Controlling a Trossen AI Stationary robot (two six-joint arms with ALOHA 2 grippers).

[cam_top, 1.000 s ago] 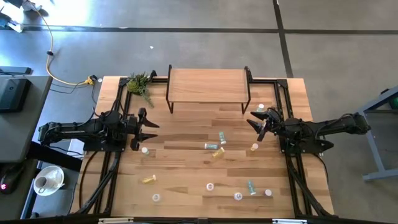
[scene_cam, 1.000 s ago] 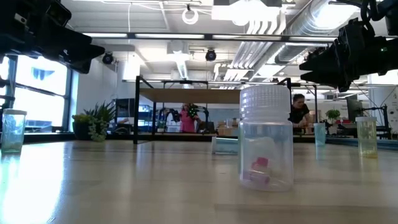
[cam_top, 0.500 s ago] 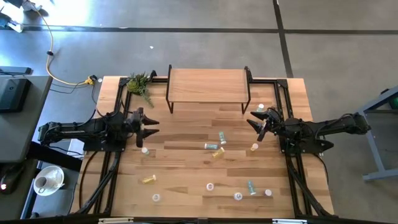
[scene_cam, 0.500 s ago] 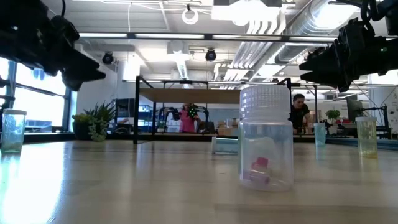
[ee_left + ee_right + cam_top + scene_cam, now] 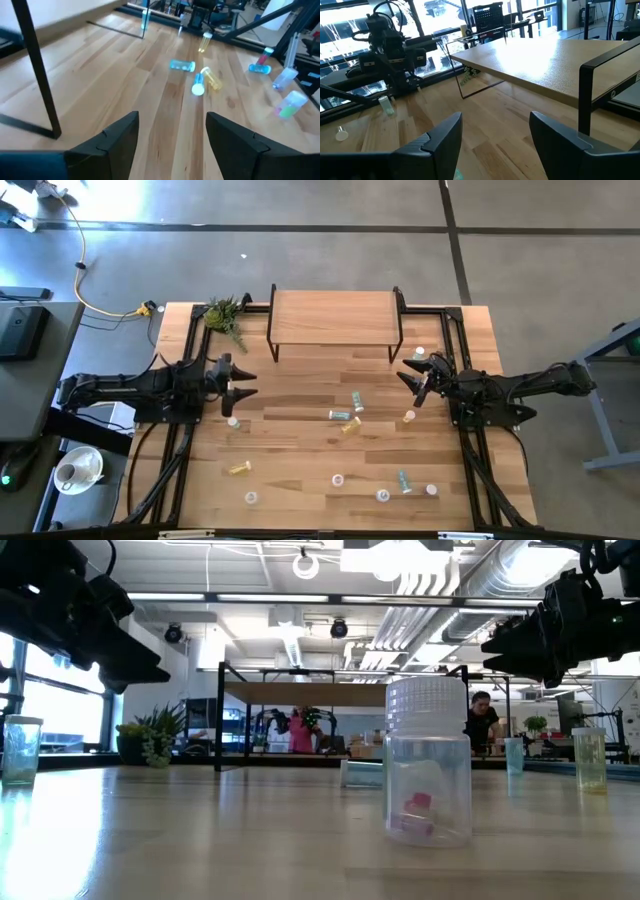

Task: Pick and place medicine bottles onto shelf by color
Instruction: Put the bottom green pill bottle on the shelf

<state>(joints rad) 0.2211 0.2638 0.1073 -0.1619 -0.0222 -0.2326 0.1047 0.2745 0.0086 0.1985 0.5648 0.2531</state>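
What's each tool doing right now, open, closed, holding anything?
Left tool: open, holding nothing.
Right tool: open, holding nothing.

The low light-wood rectangular shelf (image 5: 335,317) on thin black metal legs stands at the far middle of the table, its top bare. The tiny white-capped medicine bottles lie scattered on the table in front of it. Near the centre, a light blue bottle (image 5: 357,401), a teal-green bottle (image 5: 340,415) and a yellow bottle (image 5: 350,425) lie on their sides close together. Another yellow bottle (image 5: 409,416) stands to their right. A yellow bottle (image 5: 238,469) lies near the front left. Along the front sit several more, among them a teal-green bottle on its side (image 5: 404,480). One teal-green bottle (image 5: 233,421) stands upright at the left.
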